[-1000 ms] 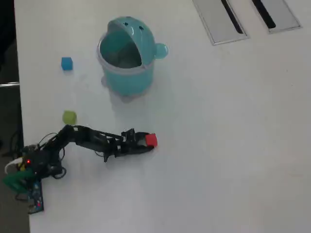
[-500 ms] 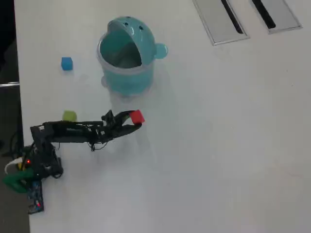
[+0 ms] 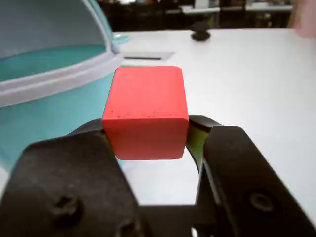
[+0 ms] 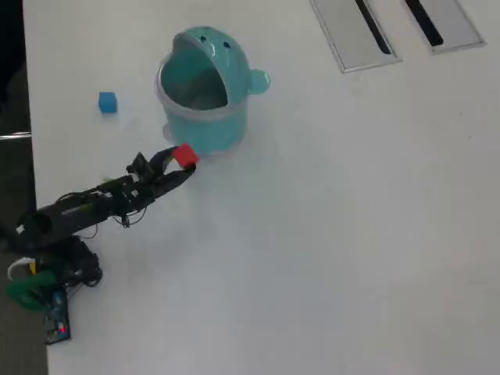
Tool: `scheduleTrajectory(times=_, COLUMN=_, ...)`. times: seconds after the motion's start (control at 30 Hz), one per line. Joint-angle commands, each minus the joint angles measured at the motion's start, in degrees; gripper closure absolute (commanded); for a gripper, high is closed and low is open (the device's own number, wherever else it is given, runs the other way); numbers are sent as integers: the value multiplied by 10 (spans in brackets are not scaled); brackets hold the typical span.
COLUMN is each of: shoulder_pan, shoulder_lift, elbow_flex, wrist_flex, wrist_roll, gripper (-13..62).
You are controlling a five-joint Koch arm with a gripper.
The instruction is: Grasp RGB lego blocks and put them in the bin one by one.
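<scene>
End effector (image 3: 148, 140) is clamped on the red block (image 3: 145, 111): in the wrist view the block sits squarely between the two black jaws, one jaw on each side face, top face clear. In the overhead view the end effector (image 4: 181, 162) holds the red block (image 4: 184, 155) just off the bin (image 4: 205, 129) wall, at about 7 o'clock from the bin's centre. Block is outside the rim, not over the opening. Whether it touches the wall, I can't tell.

Bin stands upright on the white table (image 4: 351, 234), upper left area of the overhead view. Lid is hinged back at 12 o'clock, two dot eyes visible on it, opening faces up. Side knob sticks out at 3 o'clock. Wrist view shows the bin (image 3: 49, 98) filling the left side, pale rim band at roughly the height of the block's top face.

Blue block (image 4: 107, 102) lies on the table at 9 o'clock from the bin, well apart from it. Arm (image 4: 86, 205) stretches from its base at the lower left edge of the table toward 2 o'clock. Yellow-green block can't be made out in either view.

Two grey slotted panels (image 4: 355, 35) sit in the table at the top right.
</scene>
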Motion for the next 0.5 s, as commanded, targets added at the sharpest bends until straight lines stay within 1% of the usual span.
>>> scheduleTrajectory(times=0.0, shoulder_pan=-25, shoulder_lift=43, elbow_flex=-45, wrist_flex=22, wrist_roll=4, gripper=377)
scheduleTrajectory(times=0.2, shoulder_pan=-122, shoulder_lift=89, elbow_flex=-145, wrist_flex=154, wrist_roll=-13, gripper=378)
scheduleTrajectory(times=0.23, shoulder_pan=-145, shoulder_lift=89, elbow_flex=-185, wrist_flex=185, wrist_roll=-16, gripper=378)
scheduleTrajectory(times=0.47, shoulder_pan=-199, shoulder_lift=62, elbow_flex=-295, wrist_flex=230, wrist_roll=-33, gripper=378)
